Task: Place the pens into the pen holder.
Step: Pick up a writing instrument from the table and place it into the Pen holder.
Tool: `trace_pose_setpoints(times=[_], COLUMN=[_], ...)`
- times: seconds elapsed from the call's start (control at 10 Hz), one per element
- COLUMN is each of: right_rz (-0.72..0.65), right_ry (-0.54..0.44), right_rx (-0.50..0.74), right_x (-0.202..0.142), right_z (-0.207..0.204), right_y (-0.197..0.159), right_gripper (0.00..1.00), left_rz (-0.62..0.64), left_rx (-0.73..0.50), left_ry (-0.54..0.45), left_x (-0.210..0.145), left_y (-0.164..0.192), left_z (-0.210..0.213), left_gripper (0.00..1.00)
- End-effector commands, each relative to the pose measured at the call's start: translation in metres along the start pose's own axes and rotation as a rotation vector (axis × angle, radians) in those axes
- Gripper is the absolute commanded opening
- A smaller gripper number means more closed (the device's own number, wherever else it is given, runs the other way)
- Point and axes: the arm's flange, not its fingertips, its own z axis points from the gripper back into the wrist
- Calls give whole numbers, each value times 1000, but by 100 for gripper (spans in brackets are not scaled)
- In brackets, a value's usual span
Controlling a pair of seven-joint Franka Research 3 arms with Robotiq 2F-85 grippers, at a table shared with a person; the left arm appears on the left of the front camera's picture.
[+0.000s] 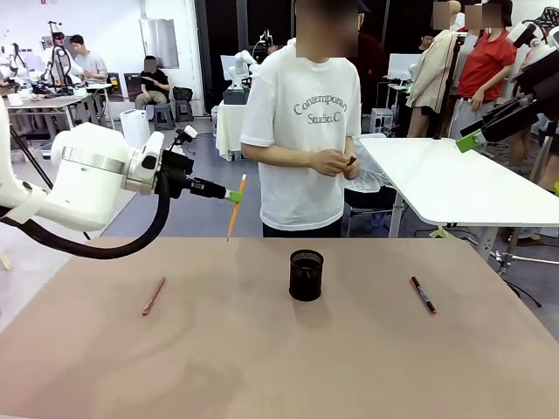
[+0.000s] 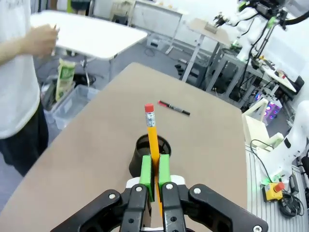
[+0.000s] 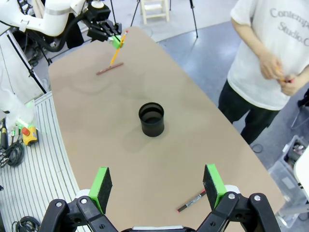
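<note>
My left gripper [image 1: 234, 196] is shut on a yellow-orange pencil [image 1: 237, 205], holding it high above the table's far left part, tip hanging down. In the left wrist view the pencil [image 2: 151, 130] rises between my green pads [image 2: 145, 173], eraser end up, with the black mesh pen holder [image 2: 150, 153] right behind it. The pen holder [image 1: 306, 275] stands at the table's middle, to the right of the pencil and lower. A thin reddish-pink pen [image 1: 154, 296] lies at the left. At the right lies a red-and-black marker [image 1: 423, 294]. My right gripper [image 3: 157, 187] hangs open above the table, marker [image 3: 191, 200] below.
A person in a white T-shirt [image 1: 301, 122] stands at the far side, hands [image 1: 336, 162] together in front of the body. A white side table [image 1: 454, 179] stands at the back right. Bare brown tabletop [image 1: 279, 367] lies in front of the holder.
</note>
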Motion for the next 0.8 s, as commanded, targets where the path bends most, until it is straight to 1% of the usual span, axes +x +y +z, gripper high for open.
trace_pose_setpoints(times=[0.0,0.2,0.3,0.4,0.5,0.6,0.7], right_rz=[5,5,5,5,5,5,5], right_ry=[-11,-11,-11,-11,-11,-11,-11], right_rx=[3,3,3,3,3,3,3], right_x=[1,1,1,1,1,1,1], right_z=[-1,-1,-1,-1,-1,-1,-1], right_y=[1,1,1,1,1,1,1], right_gripper=[100,100,100,100,100,100,100], left_rz=[-159,-127,-137,-143,-148,-165,-181], left_rx=[-91,-115,-167,-163,-140,-111,-90], left_ry=[-108,-151,-169,-153,-114,-94,-116], left_x=[-3,0,5,9,13,17,21], left_y=[-7,-11,-17,-22,-25,-26,-26], left_z=[18,46,64,76,92,114,136], left_gripper=[0,0,0,0,0,0,0])
